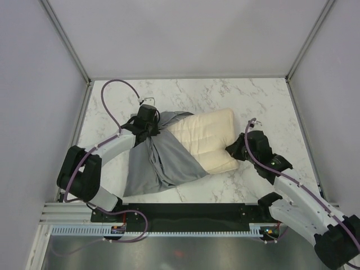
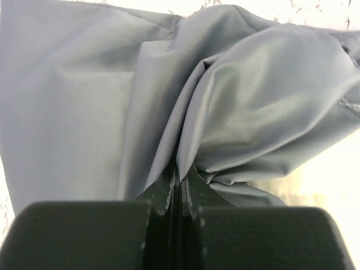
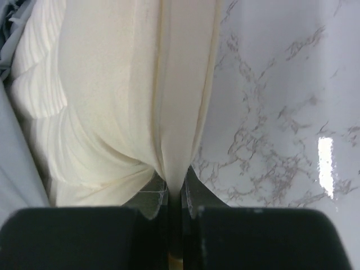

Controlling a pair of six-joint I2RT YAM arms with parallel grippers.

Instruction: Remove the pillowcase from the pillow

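While each arm pinches cloth, the pillow (image 1: 209,136) lies half out of its grey pillowcase (image 1: 163,160) on the worktop (image 1: 270,101).
The left hand (image 2: 179,175) is clamped on a bunched fold of the case, and the right hand (image 3: 175,188) on the pillow's seamed edge. Both look light, soft and yielding, the case slick; grip hems, not filling. The pillow's covered end and the case's opening are hidden under folds.

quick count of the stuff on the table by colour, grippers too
grey: 1, the pillowcase
cream: 1, the pillow
black: 2, the left gripper shut on the pillowcase, the right gripper shut on the pillow
total: 4
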